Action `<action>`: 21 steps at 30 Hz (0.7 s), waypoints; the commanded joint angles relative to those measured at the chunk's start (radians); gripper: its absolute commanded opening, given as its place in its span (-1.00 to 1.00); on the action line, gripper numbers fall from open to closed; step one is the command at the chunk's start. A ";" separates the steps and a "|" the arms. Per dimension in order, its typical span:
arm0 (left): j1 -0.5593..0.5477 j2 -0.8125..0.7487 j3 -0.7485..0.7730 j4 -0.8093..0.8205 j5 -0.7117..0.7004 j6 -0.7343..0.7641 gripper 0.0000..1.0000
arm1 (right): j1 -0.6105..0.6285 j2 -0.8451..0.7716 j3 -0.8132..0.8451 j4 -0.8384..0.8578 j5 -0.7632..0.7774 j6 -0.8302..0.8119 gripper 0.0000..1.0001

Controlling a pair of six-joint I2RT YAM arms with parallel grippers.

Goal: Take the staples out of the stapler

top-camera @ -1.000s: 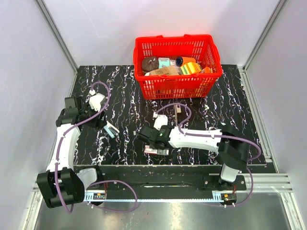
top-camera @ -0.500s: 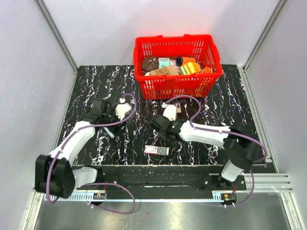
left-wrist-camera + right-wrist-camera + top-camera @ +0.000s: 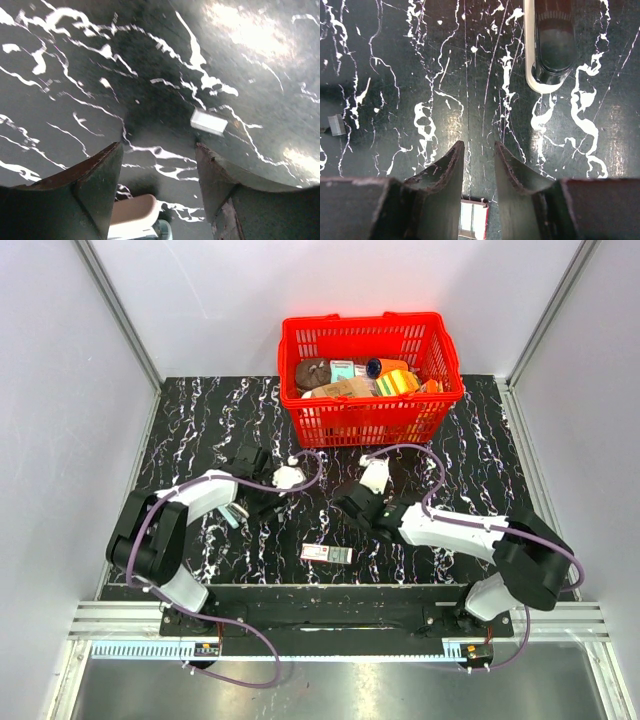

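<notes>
The staples show as a small silvery strip on the black marbled table, in the left wrist view and at the left edge of the right wrist view. A small white-and-teal stapler lies left of centre; it shows low between my left fingers. My left gripper is wide open and empty, just right of the stapler, with the strip ahead of it. My right gripper hangs over bare table, narrowly open and empty.
A flat red-and-white box lies near the front edge, behind my right fingers. A black oblong thing with a white rim lies ahead of the right gripper. A red basket full of items stands at the back.
My left gripper has swung from the far left toward the middle, past the stapler. My right gripper has moved from over the red-and-white box toward the back right.
</notes>
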State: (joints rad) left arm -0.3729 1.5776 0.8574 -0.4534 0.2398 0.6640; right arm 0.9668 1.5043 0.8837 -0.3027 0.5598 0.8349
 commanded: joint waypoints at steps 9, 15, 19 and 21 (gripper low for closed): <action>-0.089 0.056 0.089 0.044 -0.089 0.031 0.32 | -0.057 -0.104 -0.091 0.146 -0.049 -0.028 -0.28; -0.135 0.047 0.089 -0.004 -0.086 0.031 0.32 | -0.082 -0.099 -0.098 0.165 -0.089 -0.042 -0.27; -0.138 0.028 0.091 -0.011 -0.062 0.016 0.32 | -0.089 -0.093 -0.103 0.177 -0.103 -0.043 -0.26; -0.136 0.025 0.104 -0.018 -0.071 0.003 0.32 | -0.091 -0.092 -0.101 0.180 -0.107 -0.046 -0.26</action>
State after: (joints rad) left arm -0.5095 1.6260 0.9176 -0.4541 0.1696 0.6830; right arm 0.8875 1.4296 0.7864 -0.1665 0.4706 0.8062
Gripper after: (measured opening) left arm 0.657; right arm 0.367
